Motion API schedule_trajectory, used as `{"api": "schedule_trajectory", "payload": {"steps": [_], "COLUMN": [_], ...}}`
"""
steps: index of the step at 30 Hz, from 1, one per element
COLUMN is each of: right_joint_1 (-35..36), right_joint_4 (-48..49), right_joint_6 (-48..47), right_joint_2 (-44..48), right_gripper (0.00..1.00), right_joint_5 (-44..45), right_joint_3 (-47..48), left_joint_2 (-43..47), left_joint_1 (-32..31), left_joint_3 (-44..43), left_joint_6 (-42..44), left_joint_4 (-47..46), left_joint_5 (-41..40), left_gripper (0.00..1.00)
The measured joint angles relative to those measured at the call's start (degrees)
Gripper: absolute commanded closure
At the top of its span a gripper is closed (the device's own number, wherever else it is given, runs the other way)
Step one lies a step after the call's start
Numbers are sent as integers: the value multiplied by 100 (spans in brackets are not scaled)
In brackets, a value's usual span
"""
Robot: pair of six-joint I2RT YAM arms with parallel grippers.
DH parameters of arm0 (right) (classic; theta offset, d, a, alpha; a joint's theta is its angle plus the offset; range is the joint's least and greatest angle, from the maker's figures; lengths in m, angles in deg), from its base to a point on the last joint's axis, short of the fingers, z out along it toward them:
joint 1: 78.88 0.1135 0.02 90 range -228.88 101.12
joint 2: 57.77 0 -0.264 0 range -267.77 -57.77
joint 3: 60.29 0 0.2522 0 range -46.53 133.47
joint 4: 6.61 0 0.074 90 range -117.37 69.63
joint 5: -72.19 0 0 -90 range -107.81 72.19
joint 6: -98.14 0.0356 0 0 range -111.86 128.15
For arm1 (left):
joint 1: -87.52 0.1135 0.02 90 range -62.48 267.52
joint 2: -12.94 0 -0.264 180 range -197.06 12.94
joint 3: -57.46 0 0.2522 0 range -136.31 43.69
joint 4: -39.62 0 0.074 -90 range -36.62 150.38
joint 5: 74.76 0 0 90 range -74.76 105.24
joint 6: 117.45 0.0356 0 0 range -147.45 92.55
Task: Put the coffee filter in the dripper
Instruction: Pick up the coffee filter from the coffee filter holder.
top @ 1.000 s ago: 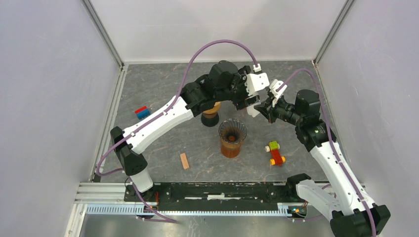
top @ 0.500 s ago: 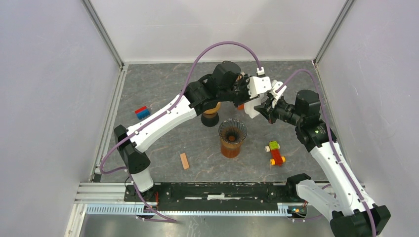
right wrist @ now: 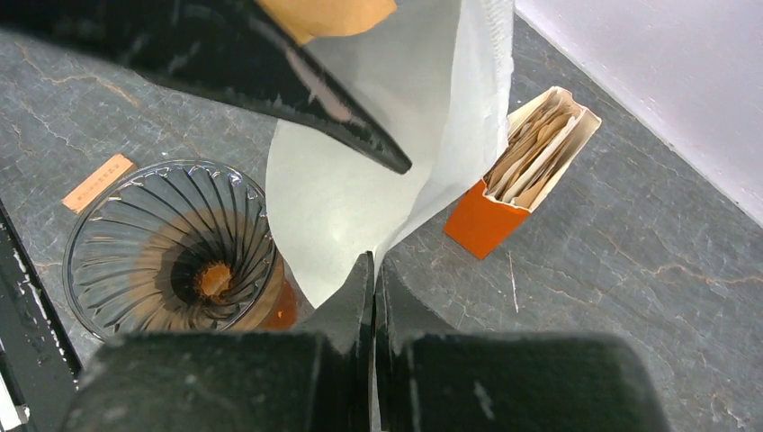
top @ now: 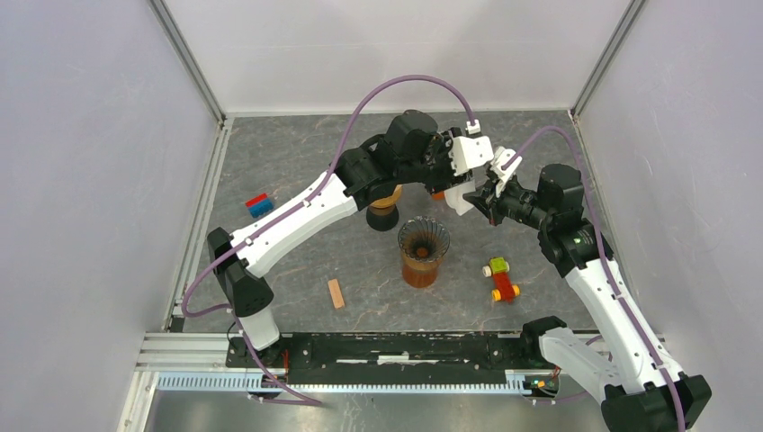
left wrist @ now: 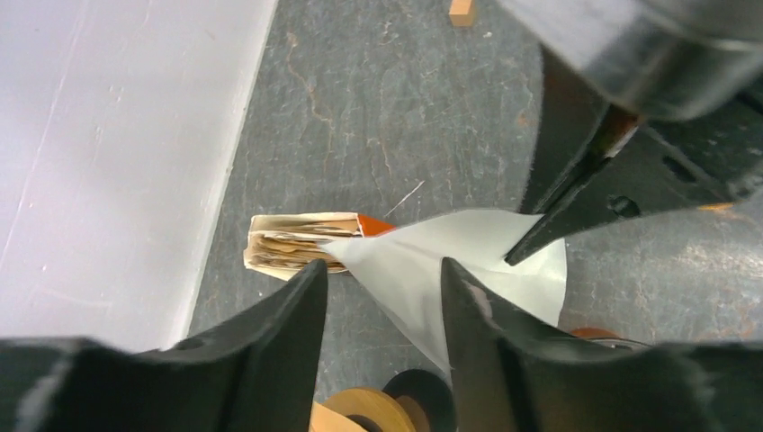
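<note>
My right gripper (top: 481,193) (right wrist: 373,261) is shut on the lower edge of a white paper coffee filter (right wrist: 342,207) (left wrist: 477,238) and holds it in the air. The glass dripper (top: 423,238) (right wrist: 171,243) sits on an amber server, just left of and below the filter. My left gripper (top: 456,180) (left wrist: 382,265) stands open beside the filter, its jaws apart. The filter's pointed end lies between them, and one finger reaches across the paper's face. The filter (top: 459,202) shows white between the two grippers from above.
An orange holder (right wrist: 526,171) (left wrist: 288,247) full of brown filters lies behind the grippers. A wooden stand on a black base (top: 384,211) is left of the dripper. A toy car (top: 500,279), a wooden block (top: 336,292) and a blue-red block (top: 259,205) lie around.
My left gripper has shifted a little right, up to the filter, and its jaws have narrowed. My right gripper has kept its hold on the filter in place.
</note>
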Motion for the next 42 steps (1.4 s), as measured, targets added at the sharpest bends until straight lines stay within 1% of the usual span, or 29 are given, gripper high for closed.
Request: {"api": "schedule_trajectory", "payload": {"steps": [2, 6, 12, 19, 22, 26, 29, 39, 41, 42], "right_joint_1": [0, 0, 0, 0, 0, 0, 2, 2, 2, 2], "right_joint_4": [0, 0, -2, -120, -177, -208, -212, -203, -199, -197], "right_joint_6": [-15, -15, -59, -380, -522, -643, -678, -660, -634, -616], "right_joint_2": [0, 0, 0, 0, 17, 83, 101, 101, 101, 101], "right_gripper": [100, 100, 100, 100, 100, 100, 100, 100, 100, 100], "right_joint_5": [-2, -4, -28, -28, -39, -116, -136, -118, -98, -85], "right_joint_3": [0, -2, -2, -2, -22, -98, -118, -122, -122, -122], "left_joint_2": [2, 2, 2, 2, 2, 2, 2, 2, 2, 2], "left_joint_1": [-2, -20, -94, -103, -103, -98, -87, -39, -39, -39], "left_joint_3": [9, 52, 116, 116, 116, 105, 101, 105, 105, 105], "left_joint_6": [-39, -61, -52, 146, 214, 247, 243, 225, 190, 175], "left_joint_4": [-39, -168, -284, -195, -111, 9, 68, 57, 46, 44], "left_joint_5": [-131, -407, -619, -428, -264, -9, 140, 186, 168, 164], "left_gripper": [27, 20, 14, 11, 18, 36, 45, 63, 69, 74]}}
